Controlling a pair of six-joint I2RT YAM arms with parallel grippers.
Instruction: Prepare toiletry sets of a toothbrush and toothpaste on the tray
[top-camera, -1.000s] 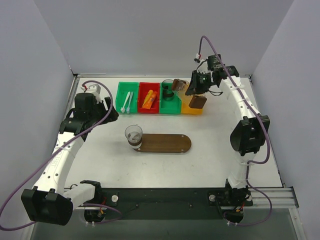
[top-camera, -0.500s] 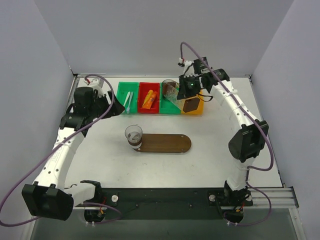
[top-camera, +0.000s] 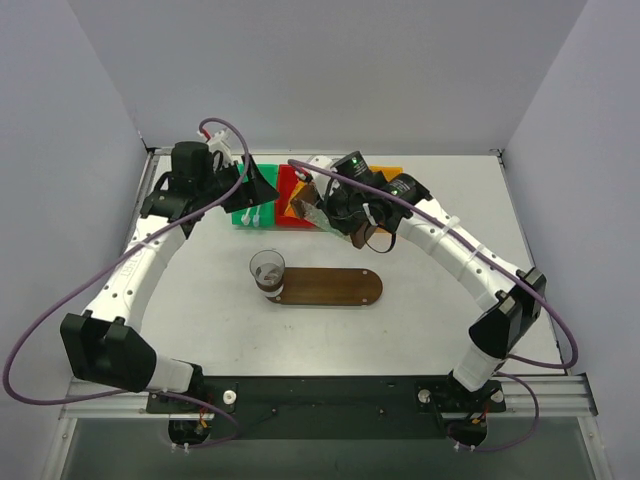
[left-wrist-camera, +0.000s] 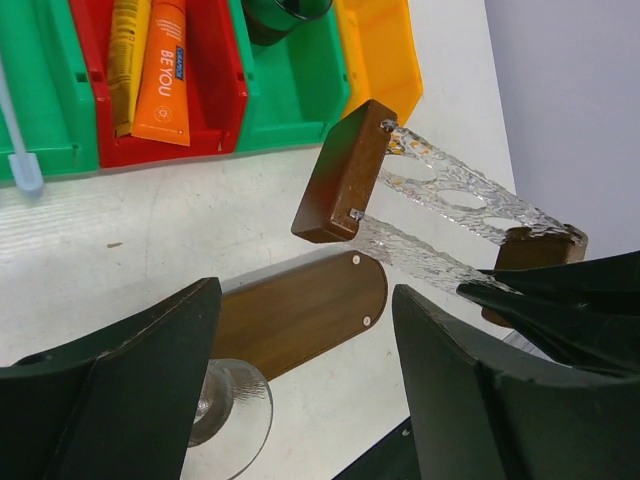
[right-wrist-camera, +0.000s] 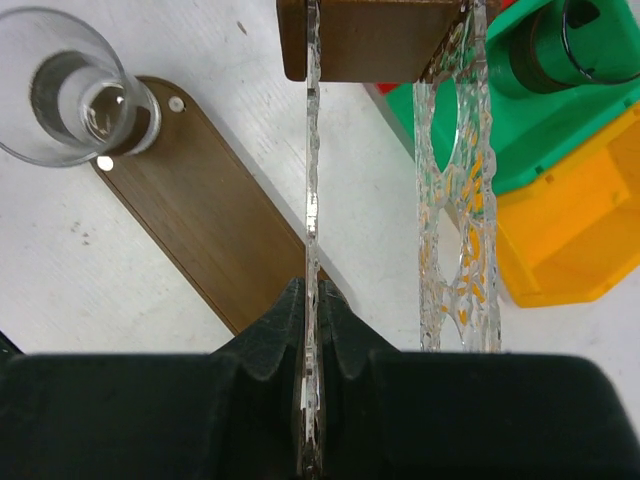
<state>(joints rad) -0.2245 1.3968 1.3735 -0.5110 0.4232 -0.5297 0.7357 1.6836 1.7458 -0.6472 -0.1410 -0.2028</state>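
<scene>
Two white toothbrushes (top-camera: 248, 213) lie in the left green bin, and one shows at the edge of the left wrist view (left-wrist-camera: 14, 130). The orange toothpaste (left-wrist-camera: 166, 68) and yellow toothpaste (left-wrist-camera: 125, 55) lie in the red bin (left-wrist-camera: 218, 95). The dark-brown tray (top-camera: 335, 288) lies on the table and also shows in the wrist views (left-wrist-camera: 300, 315) (right-wrist-camera: 190, 225). My left gripper (top-camera: 262, 188) is open and empty above the left bins. My right gripper (right-wrist-camera: 312, 320) is shut on a clear plate of a wood-ended acrylic holder (left-wrist-camera: 345, 170), held in the air between bins and tray.
A clear glass (top-camera: 267, 270) stands at the tray's left end. A clear glass sits in the right green bin, with a yellow bin (right-wrist-camera: 570, 235) beside it. Both arms are close together over the bin row.
My right arm has swung left from the yellow bin with the acrylic holder, to near the red bin and tray. My left gripper has moved right and back, over the left green bin.
</scene>
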